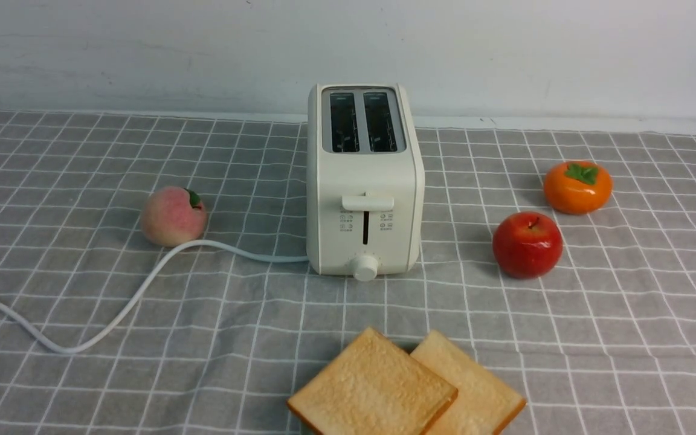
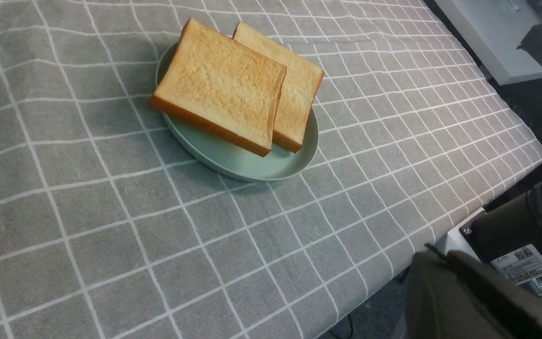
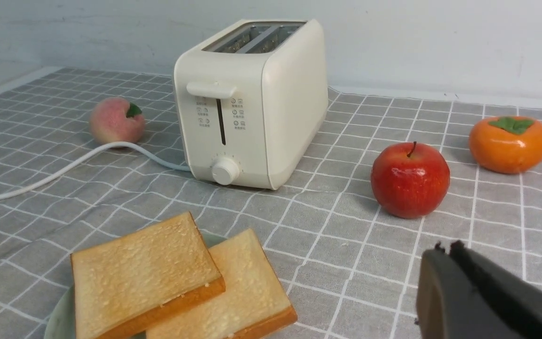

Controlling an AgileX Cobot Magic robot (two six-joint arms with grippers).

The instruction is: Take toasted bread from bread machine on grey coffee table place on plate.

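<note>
Golden-tan toasted bread (image 1: pixel 405 386), two slices, lies at 6 o'clock on the worktop (image 1: pixel 82 374) in the front view, nearest the robot. Both slices rest on the plate (image 2: pixel 252 165), the left slice overlapping the right one and overhanging the plate's rim. Judged from this layout, the transfer step is complete and no slice remains to be moved. The next move calls only for both arms to stay clear of the plate; no further grasp appears necessary.

Left claw (image 2: pixel 478 292): only a dark edge of its body shows in the left wrist view, well apart from the plate; whether it is spread or pressed together cannot be told. Right claw (image 3: pixel 482 292): a dark edge shows in the right wrist view, touching nothing; its opening cannot be told either. Neither claw holds bread.

Farther out, at 12 o'clock, the bread machine (image 1: pixel 363 181) stands upright with both slots empty. A red apple (image 1: pixel 527 244) sits at its 3 o'clock.
</note>
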